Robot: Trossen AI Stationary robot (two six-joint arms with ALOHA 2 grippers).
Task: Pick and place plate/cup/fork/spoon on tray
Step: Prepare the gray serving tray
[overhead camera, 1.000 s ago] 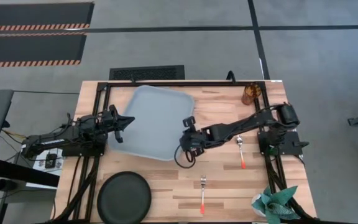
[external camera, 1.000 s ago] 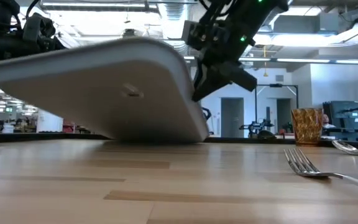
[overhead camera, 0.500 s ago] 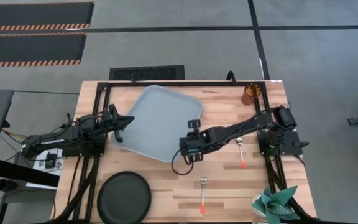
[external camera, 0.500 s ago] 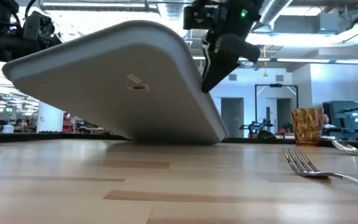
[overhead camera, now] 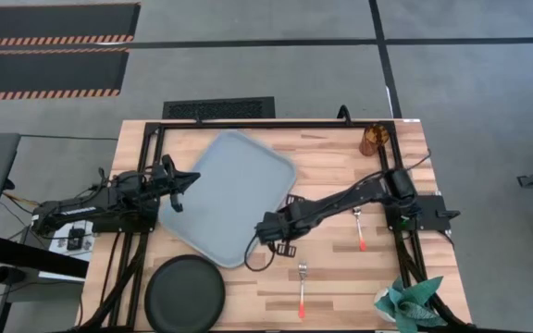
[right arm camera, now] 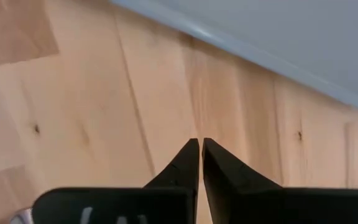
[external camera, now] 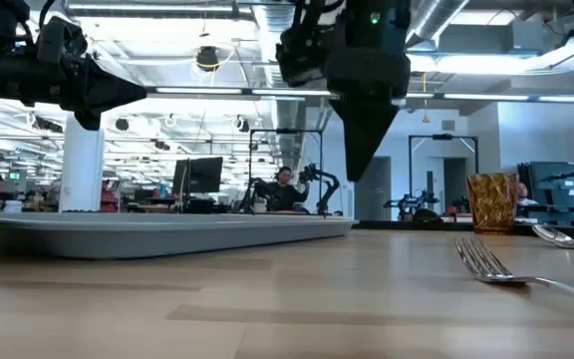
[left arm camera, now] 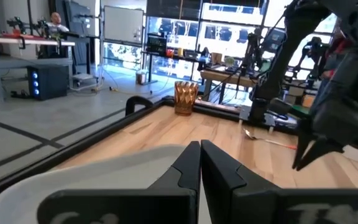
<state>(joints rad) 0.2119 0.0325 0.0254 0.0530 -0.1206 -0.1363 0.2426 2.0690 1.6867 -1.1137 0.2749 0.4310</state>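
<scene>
The pale blue-grey tray (overhead camera: pixel 229 194) lies flat on the table, slanted, left of the middle; it also shows in the low view (external camera: pixel 167 231). My left gripper (overhead camera: pixel 195 178) is shut and hovers over the tray's left rim (left arm camera: pixel 104 174). My right gripper (overhead camera: pixel 265 229) is shut, points down and hangs above bare wood just off the tray's right near edge (right arm camera: pixel 291 25). The black plate (overhead camera: pixel 185 294) rests at the near edge. The fork (overhead camera: pixel 302 287) lies near the front, the spoon (overhead camera: pixel 358 225) to its right. The amber cup (overhead camera: pixel 373 141) stands at the far right.
A green and white crumpled thing (overhead camera: pixel 405 303) sits at the near right corner. Black frame rails (overhead camera: pixel 146 166) run along the table's left, right and far sides. Bare wood lies between the tray and the spoon. People show in the room beyond the table.
The tray stood tilted, its near side raised beside my right gripper. It has come down flat on the table, turned clockwise in the high view and shifted toward the near edge. My right gripper has gone toward the near edge.
</scene>
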